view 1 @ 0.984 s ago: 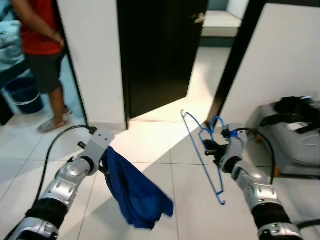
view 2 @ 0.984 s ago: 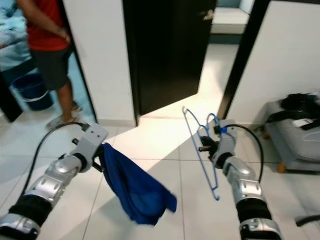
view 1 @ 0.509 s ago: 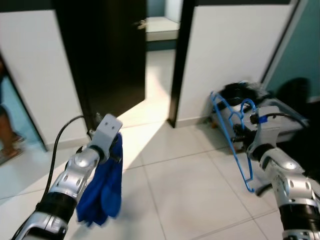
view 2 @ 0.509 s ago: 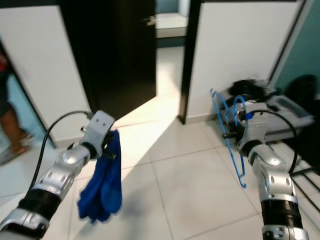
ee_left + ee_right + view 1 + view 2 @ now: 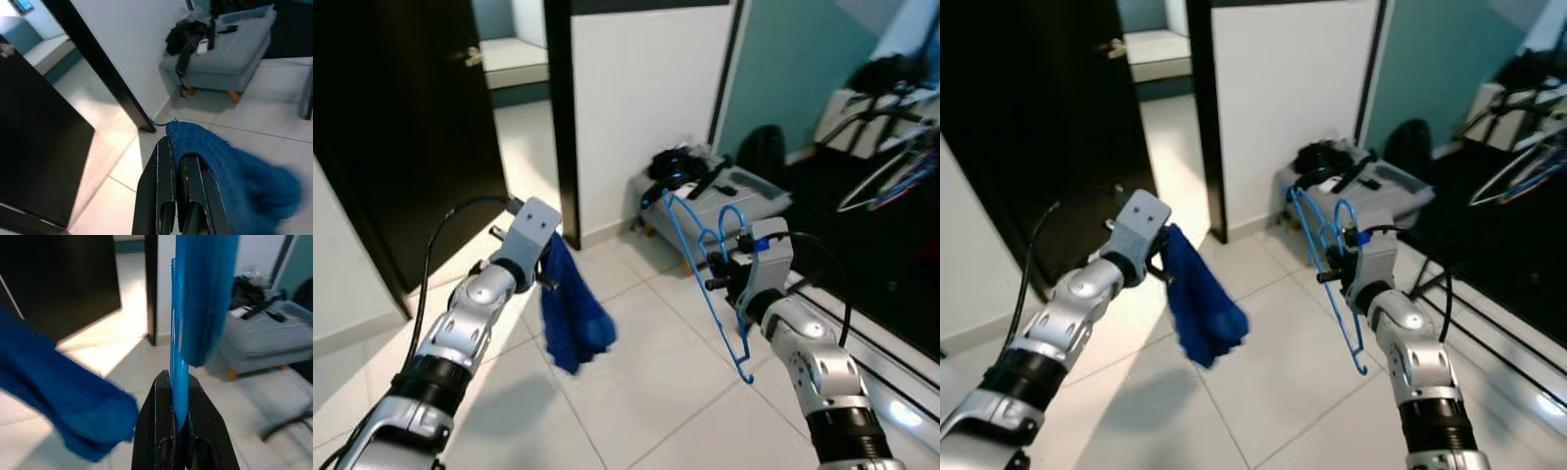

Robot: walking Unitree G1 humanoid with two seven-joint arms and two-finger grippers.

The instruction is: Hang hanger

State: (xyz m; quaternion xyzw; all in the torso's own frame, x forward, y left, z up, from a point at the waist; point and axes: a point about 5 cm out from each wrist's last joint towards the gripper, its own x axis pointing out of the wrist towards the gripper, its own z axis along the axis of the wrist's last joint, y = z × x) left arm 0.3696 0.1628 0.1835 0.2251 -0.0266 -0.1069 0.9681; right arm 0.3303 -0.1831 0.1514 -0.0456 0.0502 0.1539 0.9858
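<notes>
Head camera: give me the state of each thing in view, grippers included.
Left gripper: shut on blue cloth.
Blue cloth: hanging off the floor.
Right gripper: shut on blue hanger.
Blue hanger: held upright, not hung.
Dark door: open.
Grey ottoman: dark items piled on top.

Bare floor (image 5: pixel 636 392) lies open before the grey ottoman (image 5: pixel 729 201). Beside the ottoman, a white wall (image 5: pixel 641 108) blocks passage

Silver jointed arms (black cables, black cuffs).
</notes>
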